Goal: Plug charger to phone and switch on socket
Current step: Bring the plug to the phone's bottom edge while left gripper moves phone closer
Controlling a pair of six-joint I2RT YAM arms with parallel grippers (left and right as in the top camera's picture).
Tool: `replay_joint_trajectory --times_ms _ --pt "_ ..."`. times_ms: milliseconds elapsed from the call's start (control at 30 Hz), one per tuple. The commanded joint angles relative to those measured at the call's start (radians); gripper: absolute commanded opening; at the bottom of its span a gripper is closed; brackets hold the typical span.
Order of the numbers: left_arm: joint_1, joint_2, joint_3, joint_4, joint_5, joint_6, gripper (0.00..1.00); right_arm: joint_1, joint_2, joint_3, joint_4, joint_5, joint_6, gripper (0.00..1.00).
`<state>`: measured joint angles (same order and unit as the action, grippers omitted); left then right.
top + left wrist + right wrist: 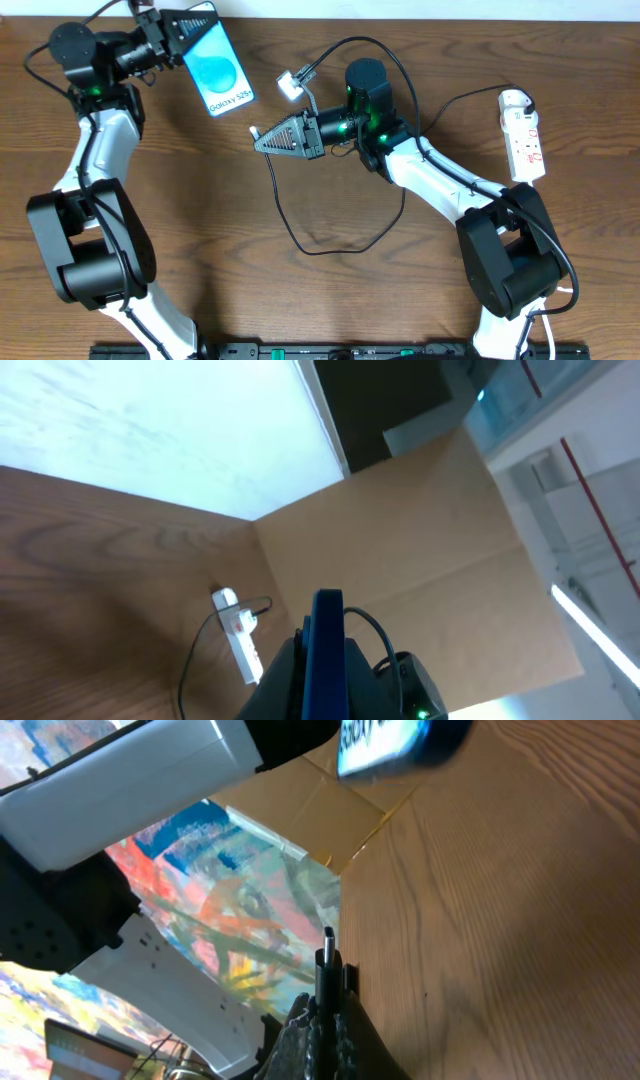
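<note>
Both arms have something in hand: the left gripper [195, 32] has its jaws clamped on the phone [217, 72] at the far left of the bench [300, 310]. The right gripper [260, 135] pinches the charger [327, 958] by its connector tip, near the phone. The socket [522, 130] lies well apart at the right.

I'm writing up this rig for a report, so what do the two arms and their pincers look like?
Both arms, left arm and right arm, have white links, bulky black joints, thin black cables alongside and green lights. The left pincer and right pincer are black, ribbed and wedge-shaped.
</note>
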<state>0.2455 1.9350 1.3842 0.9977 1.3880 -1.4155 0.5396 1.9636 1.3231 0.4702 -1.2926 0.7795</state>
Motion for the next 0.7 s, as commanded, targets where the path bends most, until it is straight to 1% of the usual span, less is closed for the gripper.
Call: replay_joint_trajectory --times_ms 0,167,333,667 --pt "0.013 -0.025 0.013 0.011 -0.013 -0.041 0.08 -0.013 0.018 0.007 0.004 -0.019 -0.017 0.01" --pt "0.012 -0.025 0.013 0.011 -0.011 -0.042 0.08 -0.014 0.056 0.007 0.014 -0.019 -0.011 0.01" --pt "0.012 -0.025 0.013 0.011 -0.009 -0.042 0.08 0.000 0.059 0.007 0.177 -0.034 0.003 0.01" --pt "0.004 -0.025 0.013 0.011 0.014 -0.064 0.07 0.005 0.059 0.007 0.209 -0.026 0.013 0.01"
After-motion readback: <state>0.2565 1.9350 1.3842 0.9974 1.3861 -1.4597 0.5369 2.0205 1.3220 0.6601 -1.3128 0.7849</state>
